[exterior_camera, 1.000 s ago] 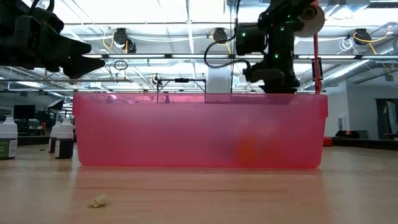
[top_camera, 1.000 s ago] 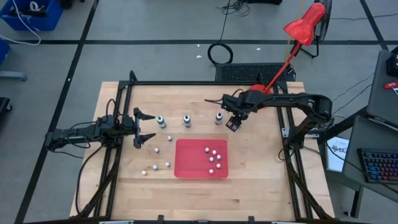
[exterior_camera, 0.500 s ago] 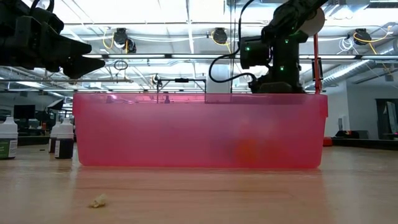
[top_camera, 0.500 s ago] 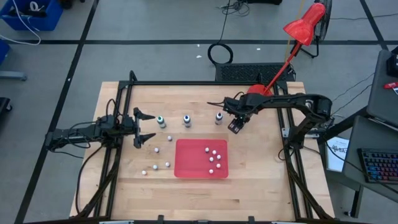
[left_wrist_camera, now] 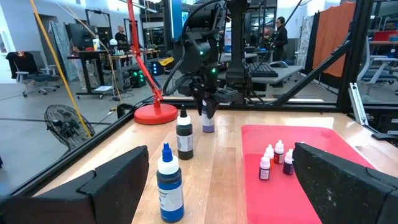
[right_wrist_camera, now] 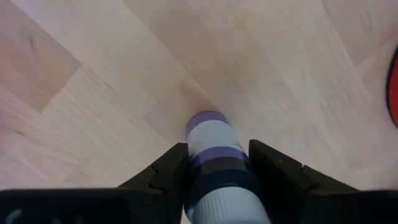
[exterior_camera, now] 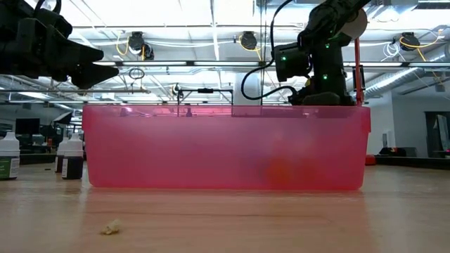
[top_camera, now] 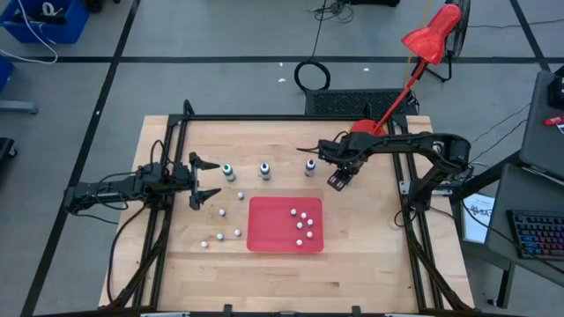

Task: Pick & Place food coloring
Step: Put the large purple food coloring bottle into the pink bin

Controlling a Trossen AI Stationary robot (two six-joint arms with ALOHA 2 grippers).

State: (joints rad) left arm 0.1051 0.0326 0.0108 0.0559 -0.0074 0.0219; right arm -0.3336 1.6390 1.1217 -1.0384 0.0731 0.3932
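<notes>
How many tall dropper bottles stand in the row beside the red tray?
3, all upright on the table: the left bottle nearest the open left gripper, the middle bottle, and the purple bottle at the right gripper. The purple one looks mostly hidden from above.

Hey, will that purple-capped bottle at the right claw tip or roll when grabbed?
The purple-capped bottle stands tall and narrow, so a nudge would probably tip it. Its round body would likely roll once down. It looks small and plastic, so probably light for the right claw.
</notes>
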